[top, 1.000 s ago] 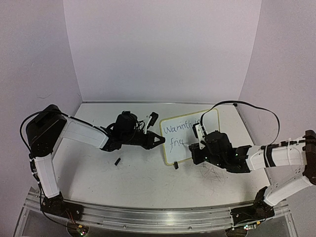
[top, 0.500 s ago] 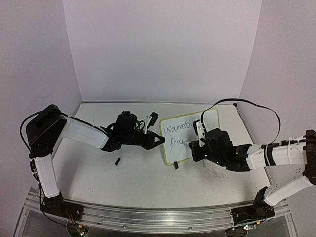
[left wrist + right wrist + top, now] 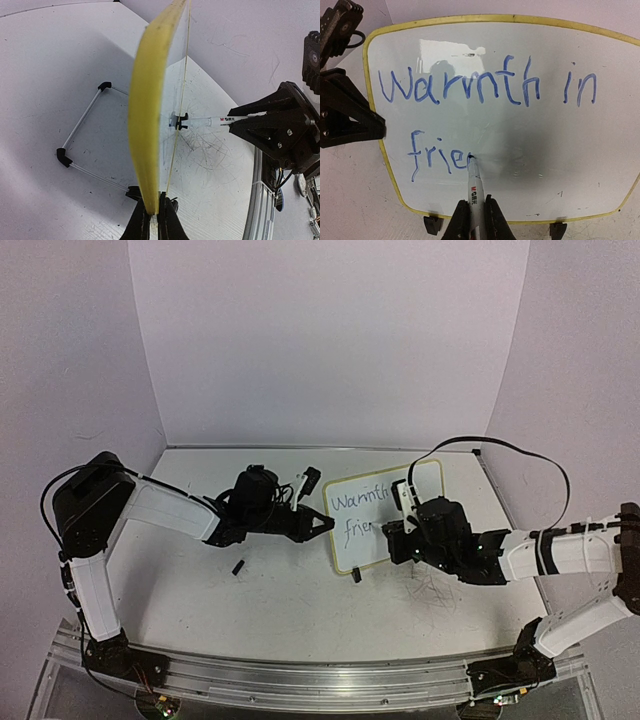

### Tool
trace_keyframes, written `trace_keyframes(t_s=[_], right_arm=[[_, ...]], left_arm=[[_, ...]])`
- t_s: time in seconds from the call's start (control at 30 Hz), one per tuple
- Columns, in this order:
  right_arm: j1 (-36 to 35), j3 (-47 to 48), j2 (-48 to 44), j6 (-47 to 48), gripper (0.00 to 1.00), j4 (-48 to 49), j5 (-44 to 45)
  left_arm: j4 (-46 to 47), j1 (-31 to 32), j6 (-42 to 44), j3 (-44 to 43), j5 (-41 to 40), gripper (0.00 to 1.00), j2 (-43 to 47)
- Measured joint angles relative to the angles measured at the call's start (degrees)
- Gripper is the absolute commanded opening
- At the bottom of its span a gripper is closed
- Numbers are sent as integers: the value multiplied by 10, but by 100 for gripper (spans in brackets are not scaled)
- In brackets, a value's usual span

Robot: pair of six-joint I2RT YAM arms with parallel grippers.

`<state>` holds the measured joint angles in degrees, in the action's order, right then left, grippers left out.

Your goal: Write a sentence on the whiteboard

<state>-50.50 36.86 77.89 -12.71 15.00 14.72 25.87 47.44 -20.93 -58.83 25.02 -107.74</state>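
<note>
Whiteboard (image 3: 545, 150) shows the sentence (image 3: 485, 90) "Warmth in frie". At bottom centre the right gripper (image 3: 476, 202) clamps the marker (image 3: 474, 187), and the left gripper (image 3: 154, 212) pinches the board's yellow edge.

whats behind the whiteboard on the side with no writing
A thin wire stand with black corners rests on the table behind the whiteboard. Where it joins the board is hidden by the yellow edge, as is the back face.

whiteboard (image 3: 349, 552) partly hidden behind right arm (image 3: 560, 555), sentence (image 3: 354, 503) end covered, marker (image 3: 472, 183) barrel cut off below
</note>
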Motion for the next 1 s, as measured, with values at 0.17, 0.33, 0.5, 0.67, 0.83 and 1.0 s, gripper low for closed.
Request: trace_keyframes(t_s=[0.17, 0.33, 0.5, 0.67, 0.83, 1.0], right_arm=[[0, 0, -2, -1, 0, 0, 7], [4, 0, -5, -5, 0, 0, 13], [4, -1, -6, -11, 0, 0, 12], [5, -6, -6, -15, 0, 0, 7], [5, -14, -6, -22, 0, 1, 3], [5, -22, -6, -29, 0, -1, -3]], left_arm=[[0, 0, 0, 0, 0, 0, 0], [0, 0, 0, 0, 0, 0, 0], [0, 0, 0, 0, -1, 0, 0], [0, 0, 0, 0, -1, 0, 0], [0, 0, 0, 0, -2, 0, 0], [0, 0, 0, 0, -2, 0, 0]])
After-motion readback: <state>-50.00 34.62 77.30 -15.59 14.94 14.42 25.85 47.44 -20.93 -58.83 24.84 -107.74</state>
